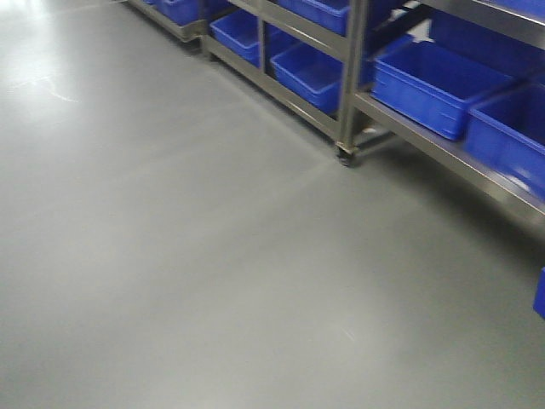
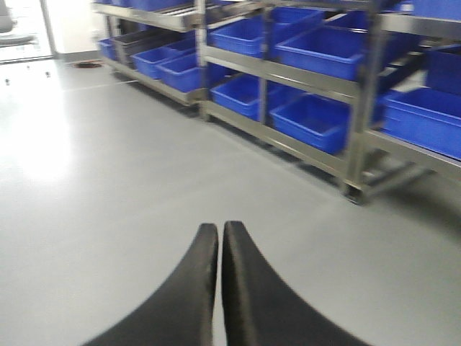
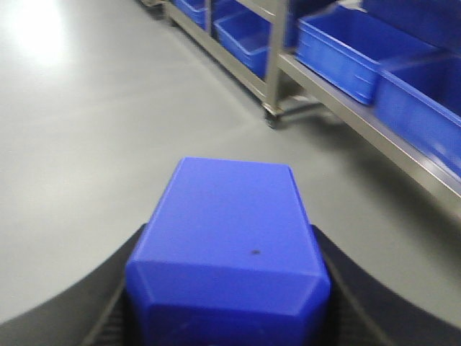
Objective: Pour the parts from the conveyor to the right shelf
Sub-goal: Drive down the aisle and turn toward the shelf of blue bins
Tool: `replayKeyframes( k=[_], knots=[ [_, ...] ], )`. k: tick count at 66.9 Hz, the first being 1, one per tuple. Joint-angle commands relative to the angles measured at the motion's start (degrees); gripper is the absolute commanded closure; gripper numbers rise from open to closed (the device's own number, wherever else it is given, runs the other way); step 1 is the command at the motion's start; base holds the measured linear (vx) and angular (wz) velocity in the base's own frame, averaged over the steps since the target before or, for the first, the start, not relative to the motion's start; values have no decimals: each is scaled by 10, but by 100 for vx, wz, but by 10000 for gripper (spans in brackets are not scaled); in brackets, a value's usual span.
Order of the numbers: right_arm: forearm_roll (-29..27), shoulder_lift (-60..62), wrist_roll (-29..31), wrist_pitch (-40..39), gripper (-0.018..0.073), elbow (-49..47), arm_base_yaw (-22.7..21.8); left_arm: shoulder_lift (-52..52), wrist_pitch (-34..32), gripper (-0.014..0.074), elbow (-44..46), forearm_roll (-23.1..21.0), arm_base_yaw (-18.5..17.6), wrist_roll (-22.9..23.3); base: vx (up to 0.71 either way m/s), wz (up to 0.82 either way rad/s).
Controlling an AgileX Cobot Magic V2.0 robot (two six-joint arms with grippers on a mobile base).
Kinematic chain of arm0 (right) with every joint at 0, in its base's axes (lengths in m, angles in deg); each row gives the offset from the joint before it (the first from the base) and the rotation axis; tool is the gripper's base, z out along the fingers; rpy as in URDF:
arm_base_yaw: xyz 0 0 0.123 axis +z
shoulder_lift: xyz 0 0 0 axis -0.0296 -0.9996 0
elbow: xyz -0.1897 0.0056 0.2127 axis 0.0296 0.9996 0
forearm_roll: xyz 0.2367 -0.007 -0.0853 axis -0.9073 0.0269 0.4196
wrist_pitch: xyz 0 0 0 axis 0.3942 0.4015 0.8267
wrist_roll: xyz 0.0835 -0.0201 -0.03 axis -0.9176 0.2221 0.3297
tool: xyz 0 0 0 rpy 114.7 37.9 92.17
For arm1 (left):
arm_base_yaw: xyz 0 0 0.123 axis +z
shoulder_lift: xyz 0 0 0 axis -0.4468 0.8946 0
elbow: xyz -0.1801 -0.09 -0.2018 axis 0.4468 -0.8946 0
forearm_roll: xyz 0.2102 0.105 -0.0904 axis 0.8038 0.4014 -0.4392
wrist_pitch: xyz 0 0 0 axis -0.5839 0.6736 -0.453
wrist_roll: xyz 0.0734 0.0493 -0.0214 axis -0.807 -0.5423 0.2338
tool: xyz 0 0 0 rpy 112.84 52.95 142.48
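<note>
- Right claw (image 3: 229,303) clamped on a blue plastic block (image 3: 230,231), near the steel shelf (image 3: 360,122) (blue tubs (image 3: 346,50) on it).
- Left claw (image 2: 220,234) pressed together, facing that shelf.

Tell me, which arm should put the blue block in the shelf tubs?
Right. Its jaws grip the blue block, and the shelf tubs lie ahead on its side. The left jaws are shut, empty.

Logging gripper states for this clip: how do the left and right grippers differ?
The left gripper has its fingers closed together on nothing; the right gripper has its fingers spread around a blue plastic container. The left fingers are in plain view; the right fingers are mostly hidden by the container. Both have black curved fingers and face the steel rack of blue tubs.
</note>
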Motion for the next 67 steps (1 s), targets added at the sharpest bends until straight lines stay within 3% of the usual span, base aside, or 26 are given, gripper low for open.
replayKeyframes(
  k=[1,67],
  knots=[
    [-3,-5,5,-40,564,-16,-2,-6,-45,603,11,-5,-3,5,76,49],
    [-3,-5,5,-39,564,-16,-2,-6,-46,603,11,-5,-3,5,77,33]
  ],
)
